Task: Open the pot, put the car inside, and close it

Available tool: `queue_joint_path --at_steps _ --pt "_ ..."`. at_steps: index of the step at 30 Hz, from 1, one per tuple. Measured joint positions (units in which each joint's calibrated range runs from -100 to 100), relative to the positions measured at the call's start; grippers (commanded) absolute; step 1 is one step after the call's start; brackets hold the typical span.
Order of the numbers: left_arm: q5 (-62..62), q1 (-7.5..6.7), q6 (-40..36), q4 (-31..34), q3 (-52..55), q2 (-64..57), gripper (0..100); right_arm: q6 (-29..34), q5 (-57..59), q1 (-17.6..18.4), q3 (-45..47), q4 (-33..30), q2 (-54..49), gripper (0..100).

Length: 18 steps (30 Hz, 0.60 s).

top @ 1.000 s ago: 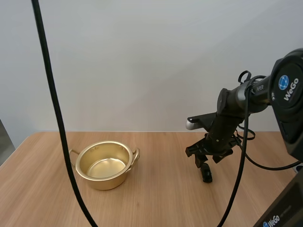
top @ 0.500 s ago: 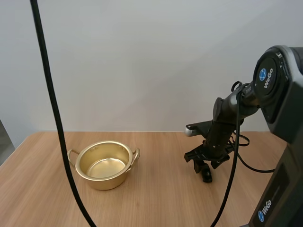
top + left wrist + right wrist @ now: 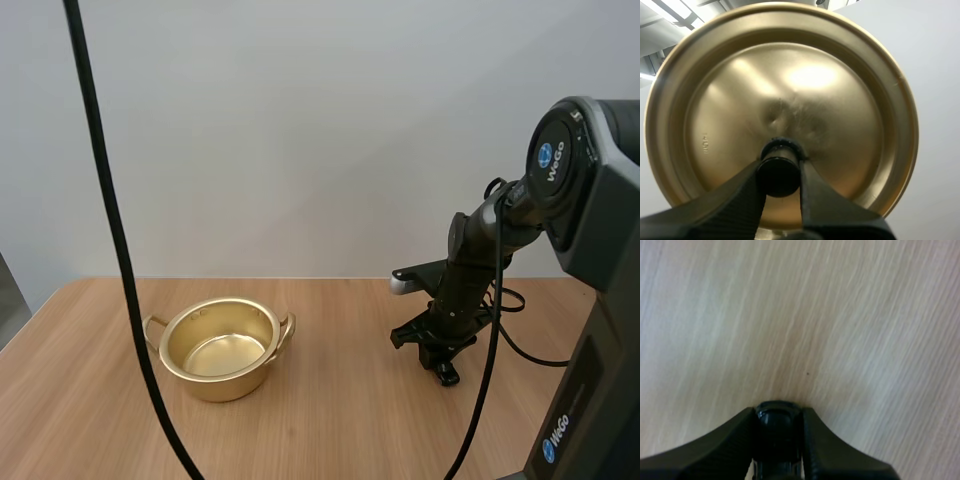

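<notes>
While left gripper [image 3: 779, 172] pinches the black knob [image 3: 778, 181] of the gold lid [image 3: 805, 85], w/ lid held clear of the pot, the gold pot [image 3: 220, 348] sits open on the wooden table [image 3: 340, 430], lower left of centre in high view. Further right, at mid-right of that frame, right gripper [image 3: 441, 368] points down at the tabletop, well apart from pot. Its fingers pinch a small glossy black car [image 3: 777, 430] just at the wood; car's shape hard to make out.
</notes>
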Motion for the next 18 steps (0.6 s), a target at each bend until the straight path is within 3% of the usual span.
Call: queue_joint_path --at_steps 9,18 --pt "0.0 0.00 0.0 0.0 0.0 0.0 0 -1.8 1.8 0.0 -4.1 2.6 -4.4 0" --pt "-1.9 0.00 1.0 0.0 0.0 0.0 0 -10.9 11.1 0.0 -20.1 16.9 -20.0 0"
